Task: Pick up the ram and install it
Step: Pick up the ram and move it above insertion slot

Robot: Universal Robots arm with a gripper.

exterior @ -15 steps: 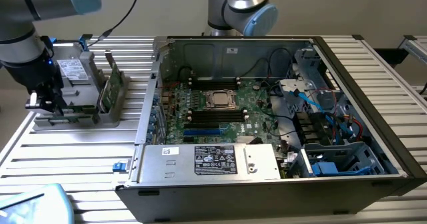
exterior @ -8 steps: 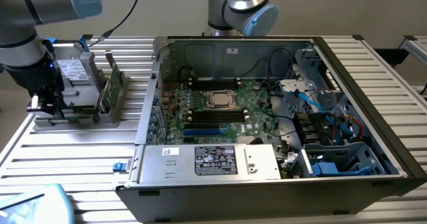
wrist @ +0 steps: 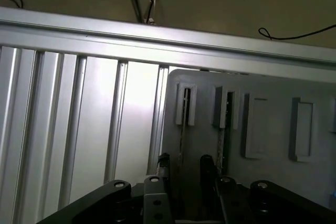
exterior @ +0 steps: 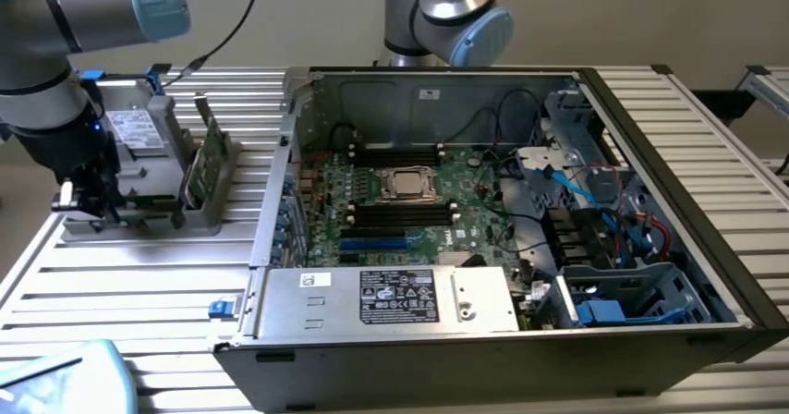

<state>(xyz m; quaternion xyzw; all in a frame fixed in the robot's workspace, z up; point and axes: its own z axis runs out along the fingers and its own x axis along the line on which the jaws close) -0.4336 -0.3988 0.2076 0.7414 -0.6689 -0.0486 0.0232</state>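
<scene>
One thin board seen edge-on, the ram (wrist: 182,145), stands upright in a slot of the grey rack (wrist: 273,171). The gripper (wrist: 185,160) straddles it with its fingers (wrist: 164,165) spread, one on each side of the stick with a gap on both sides, so nothing is pinched. I judge this to be the pick-up step, at the reach-in, with the install not begun. A grasp from here would call for the fingers to be centred on the stick and low enough to bear on its flat faces, then a straight lift out of the slot without tilting. A second thin board (wrist: 220,140) stands in the neighbouring slot, near enough to one finger to be brushed. In the exterior view the gripper (exterior: 84,206) hangs over the rack (exterior: 148,222) at about 9 o'clock, on the slatted tabletop (exterior: 136,280). The hard drive (exterior: 129,129) and the green expansion card (exterior: 210,155) share that rack toward 10 o'clock. The open computer case (exterior: 690,146) spreads from centre to 3 o'clock, with its dark memory slots (exterior: 397,209) beside the processor socket (exterior: 404,183). The case wall (exterior: 281,183) stands between rack and slots.
</scene>
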